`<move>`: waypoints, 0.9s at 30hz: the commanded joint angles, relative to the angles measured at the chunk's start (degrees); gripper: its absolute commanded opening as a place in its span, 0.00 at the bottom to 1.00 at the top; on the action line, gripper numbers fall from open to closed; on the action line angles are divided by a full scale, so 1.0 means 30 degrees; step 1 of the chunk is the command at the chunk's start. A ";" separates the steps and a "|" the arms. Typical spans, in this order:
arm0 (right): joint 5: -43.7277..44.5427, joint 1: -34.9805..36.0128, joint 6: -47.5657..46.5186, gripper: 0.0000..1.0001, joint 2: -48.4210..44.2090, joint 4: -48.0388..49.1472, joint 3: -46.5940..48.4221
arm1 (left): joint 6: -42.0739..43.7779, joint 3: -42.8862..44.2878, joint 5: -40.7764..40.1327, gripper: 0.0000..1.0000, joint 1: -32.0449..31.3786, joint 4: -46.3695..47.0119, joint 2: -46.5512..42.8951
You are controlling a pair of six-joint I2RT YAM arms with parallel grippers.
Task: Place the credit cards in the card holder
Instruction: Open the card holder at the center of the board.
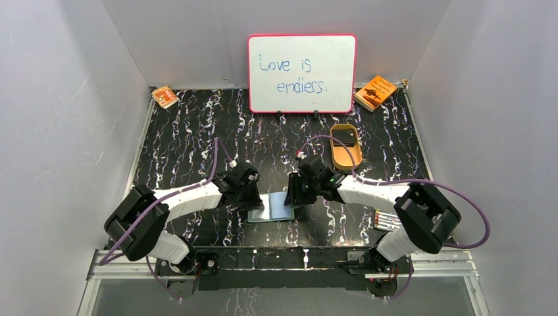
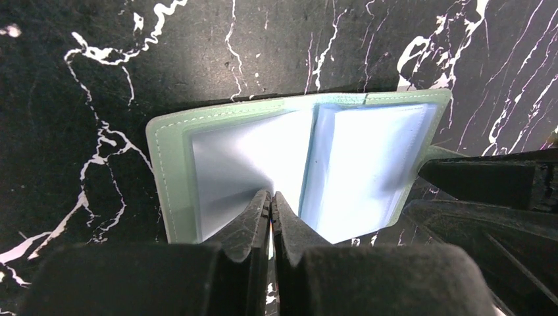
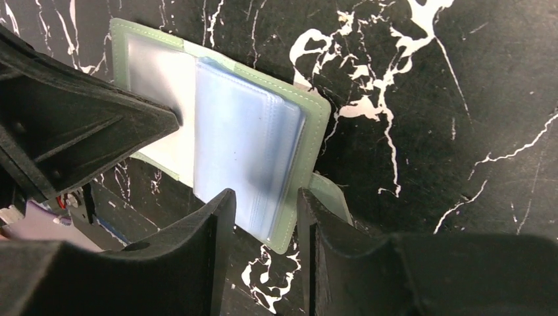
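Card holder (image 1: 266, 209), pale green with clear pockets, lies open on the black marbled surface (image 1: 191, 145) near the front edge, between the two arms. Left tool (image 2: 271, 197) is pinched shut on a thin clear leaf of the holder, while the right tool (image 3: 263, 197) stands about half open, its fingers astride the holder's right-hand stack of pockets; whether they press on it is unclear. Farther back on the right, a dark credit card (image 1: 343, 137) rests in a tan oval tray (image 1: 347, 164), well apart from the holder.
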 commanded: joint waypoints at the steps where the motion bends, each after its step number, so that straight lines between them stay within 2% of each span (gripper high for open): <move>1: 0.0597 0.0003 0.0229 0.46 -0.0285 -0.0399 -0.0229 | 0.0414 -0.0597 -0.0540 0.02 0.0073 0.0092 0.0254; 17: 0.0444 0.0198 -0.0397 0.45 0.2090 -0.0929 0.0798 | 0.0302 -0.1161 -0.0199 0.04 0.0067 0.0736 -0.0078; 23: 0.0503 0.0432 -0.0415 0.51 0.2566 -0.0853 0.0975 | 0.0295 -0.1300 -0.0020 0.21 0.0061 0.1096 -0.0385; 27: 0.0481 0.0507 -0.0415 0.53 0.2805 -0.0866 0.1088 | 0.0367 -0.1242 0.0086 0.37 0.0074 0.1077 -0.0387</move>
